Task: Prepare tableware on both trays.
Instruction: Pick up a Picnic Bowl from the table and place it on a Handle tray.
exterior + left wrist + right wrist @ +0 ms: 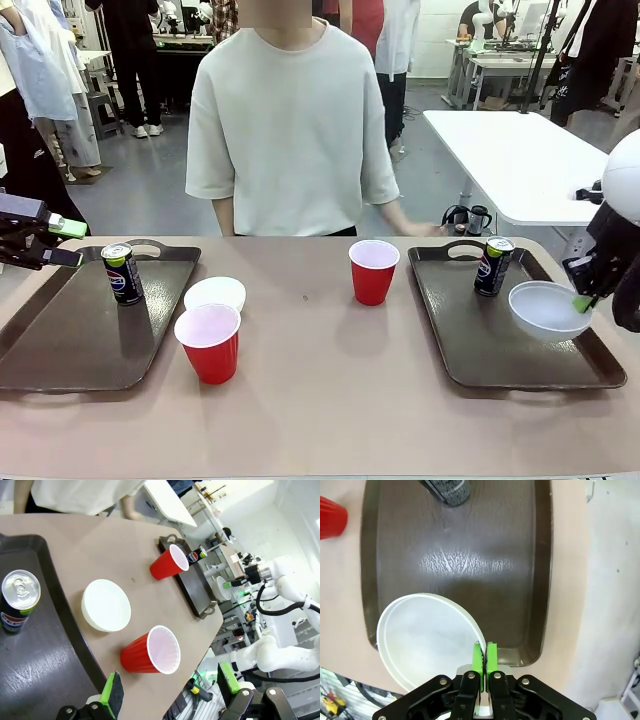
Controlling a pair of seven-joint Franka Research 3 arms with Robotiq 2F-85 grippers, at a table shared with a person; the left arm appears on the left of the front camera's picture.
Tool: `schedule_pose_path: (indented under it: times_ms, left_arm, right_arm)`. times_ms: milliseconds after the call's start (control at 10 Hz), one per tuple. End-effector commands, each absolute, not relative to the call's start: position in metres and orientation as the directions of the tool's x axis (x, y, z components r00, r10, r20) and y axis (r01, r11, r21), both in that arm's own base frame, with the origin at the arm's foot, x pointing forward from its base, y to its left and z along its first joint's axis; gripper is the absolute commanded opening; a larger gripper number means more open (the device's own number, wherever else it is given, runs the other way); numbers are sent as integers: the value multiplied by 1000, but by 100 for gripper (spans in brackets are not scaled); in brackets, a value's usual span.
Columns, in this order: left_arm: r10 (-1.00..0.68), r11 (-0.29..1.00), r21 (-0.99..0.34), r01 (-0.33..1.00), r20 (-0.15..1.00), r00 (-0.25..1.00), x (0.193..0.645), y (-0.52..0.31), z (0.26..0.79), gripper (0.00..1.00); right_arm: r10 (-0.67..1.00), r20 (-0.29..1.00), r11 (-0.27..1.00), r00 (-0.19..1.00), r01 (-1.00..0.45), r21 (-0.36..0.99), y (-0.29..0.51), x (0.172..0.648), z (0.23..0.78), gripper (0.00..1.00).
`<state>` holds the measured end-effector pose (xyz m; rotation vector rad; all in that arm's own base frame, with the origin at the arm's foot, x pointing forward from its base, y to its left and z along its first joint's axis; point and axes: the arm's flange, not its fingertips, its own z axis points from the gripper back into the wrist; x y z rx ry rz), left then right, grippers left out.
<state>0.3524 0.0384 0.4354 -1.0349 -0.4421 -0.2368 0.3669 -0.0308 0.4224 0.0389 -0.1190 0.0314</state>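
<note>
The right claw (583, 302) is clenched on the rim of the held bowl (548, 308). In the right wrist view its green pads (479, 656) pinch that rim with no gap. The bowl hangs tilted in the air above the right side of the right tray (470, 350). The right can (493, 266) stands upright toward the tray's far end, just beside the bowl and apart from it. The tray's near half is bare.

The left claw (60, 243) hangs at the far left corner of the left tray (60, 340), fingers spread wide and gripping nothing. The left can (122, 273) stands upright near the middle of that tray's far edge, and the rest of the floor is bare.

On the table, the loose bowl (215, 293) lies just beside the left tray's right rim. The near cup (210, 343) stands upright right in front of it, very close to it. The far cup (373, 271) stands upright near the right tray's left rim, well apart from the other two. Between the cups, and along the whole near edge, the tabletop is bare. A person stands at the far edge, one hand (425, 230) by the table's rim.
</note>
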Motion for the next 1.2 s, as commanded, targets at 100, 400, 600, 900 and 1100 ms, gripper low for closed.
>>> schedule_pose_path:
  times_ms: [100, 400, 600, 900, 1100]
  left_arm:
    - [24, 477, -772, 419, 488, 872, 354, 39, 434, 100]
    - [24, 477, -772, 419, 488, 872, 354, 39, 434, 100]
    - [24, 477, -772, 419, 488, 872, 354, 39, 434, 100]
    - [24, 477, -772, 419, 488, 872, 354, 39, 434, 100]
    - [24, 477, -772, 419, 488, 872, 354, 39, 434, 100]
  right_arm:
    - [0, 84, 1000, 996, -1, 18, -18, 383, 393, 4]
    - [-10, 107, 998, 994, 4, 57, -18, 412, 367, 4]
    - [-18, 116, 996, 993, 7, 93, -17, 426, 355, 4]
    - [-4, 98, 994, 995, -7, 108, -18, 429, 348, 64]
    - [18, 88, 995, 996, -27, 101, -18, 422, 360, 83]
